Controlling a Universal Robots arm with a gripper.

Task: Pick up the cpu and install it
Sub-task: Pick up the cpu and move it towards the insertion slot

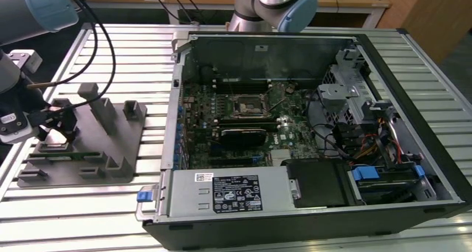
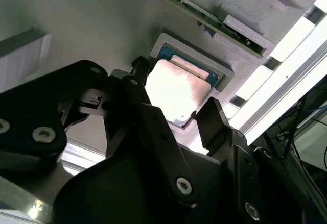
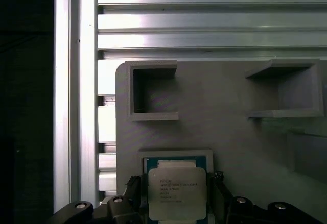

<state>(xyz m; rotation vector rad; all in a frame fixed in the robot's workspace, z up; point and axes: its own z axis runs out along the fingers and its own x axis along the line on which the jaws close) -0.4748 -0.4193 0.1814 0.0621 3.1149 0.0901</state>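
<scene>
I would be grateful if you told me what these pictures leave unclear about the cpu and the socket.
- The cpu: one edge is cut off by the picture's edge in the first wrist view.
- Its top in the second wrist view: washed out by glare, one side covered by the gripper.
- The motherboard socket: too small in the exterior view to tell whether it is empty.

One cpu (image 3: 177,193), one computer case (image 1: 273,47).
</scene>
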